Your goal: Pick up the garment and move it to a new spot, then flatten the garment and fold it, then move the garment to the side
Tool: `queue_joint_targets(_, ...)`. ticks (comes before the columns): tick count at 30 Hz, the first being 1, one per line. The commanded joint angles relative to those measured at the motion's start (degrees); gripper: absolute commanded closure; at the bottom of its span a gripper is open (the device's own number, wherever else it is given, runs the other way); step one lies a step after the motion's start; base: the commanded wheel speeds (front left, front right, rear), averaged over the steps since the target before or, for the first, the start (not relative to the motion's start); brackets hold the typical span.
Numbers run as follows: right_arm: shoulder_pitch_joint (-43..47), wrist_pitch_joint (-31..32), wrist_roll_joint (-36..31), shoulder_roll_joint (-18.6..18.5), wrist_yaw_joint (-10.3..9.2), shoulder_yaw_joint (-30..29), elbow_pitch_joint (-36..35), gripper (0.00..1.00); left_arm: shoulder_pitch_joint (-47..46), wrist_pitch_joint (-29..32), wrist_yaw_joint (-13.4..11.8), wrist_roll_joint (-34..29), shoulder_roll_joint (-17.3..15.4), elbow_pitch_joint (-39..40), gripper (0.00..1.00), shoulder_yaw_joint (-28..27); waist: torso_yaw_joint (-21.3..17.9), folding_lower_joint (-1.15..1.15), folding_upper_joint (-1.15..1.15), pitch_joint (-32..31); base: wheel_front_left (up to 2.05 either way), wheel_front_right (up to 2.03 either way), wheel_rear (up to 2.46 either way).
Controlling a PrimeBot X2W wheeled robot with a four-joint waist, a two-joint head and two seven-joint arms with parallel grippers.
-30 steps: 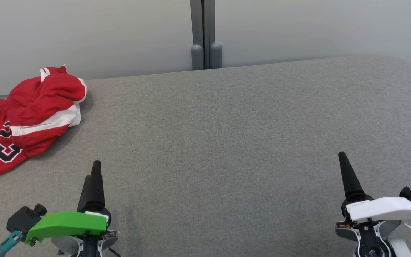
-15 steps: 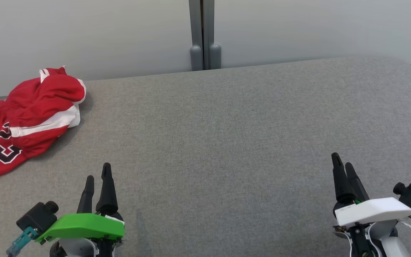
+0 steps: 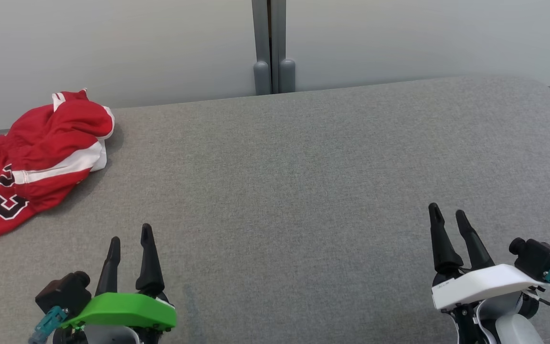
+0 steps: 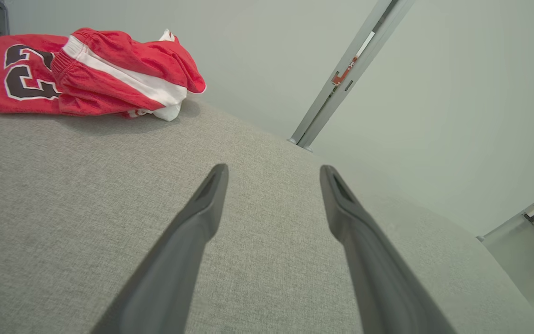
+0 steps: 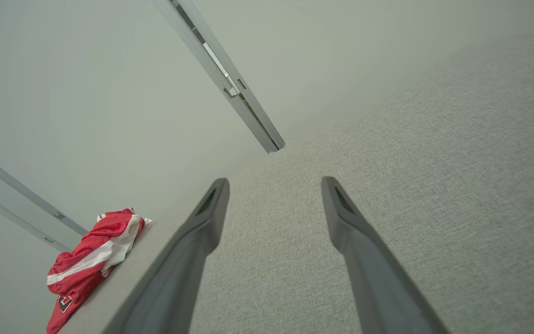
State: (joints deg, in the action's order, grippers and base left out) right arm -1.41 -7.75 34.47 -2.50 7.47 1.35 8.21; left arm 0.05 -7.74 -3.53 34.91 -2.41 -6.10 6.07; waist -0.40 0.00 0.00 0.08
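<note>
The garment (image 3: 36, 162) is a crumpled red piece with white stripes and a black number, lying at the far left corner of the grey padded table (image 3: 303, 167), partly over the left edge. It also appears as the garment (image 4: 77, 69) at the upper left of the left wrist view and the garment (image 5: 93, 260) at the lower left of the right wrist view. My left gripper (image 3: 130, 231) is open near the front left, well short of it. My right gripper (image 3: 447, 211) is open at the front right, with nothing between its fingers.
A pale wall with a grey vertical post (image 3: 269, 48) stands behind the table's far edge. The table's right end curves away at the upper right (image 3: 547, 95).
Both wrists have rolled, so each gripper's two fingers now show side by side. The left gripper has drawn back toward the front edge and the right has shifted left.
</note>
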Motion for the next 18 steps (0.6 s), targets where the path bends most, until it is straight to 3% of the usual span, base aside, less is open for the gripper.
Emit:
queue_joint_targets(1,0.0,-0.7,-2.1,-0.3,0.02,0.3,-0.9,0.0,0.2,-0.7,-0.4,-2.0,-0.4,0.3,0.0,0.3,0.0,0.0,0.0,0.0,0.0,0.0,0.0)
queue_joint_targets(18,-0.3,-3.1,-13.4,-0.4,0.02,1.5,-0.5,0.0,1.4,-3.1,-1.6,-11.0,-0.5,-1.2,0.0,1.9,-0.2,0.0,0.0,0.1,0.0,0.0,0.0)
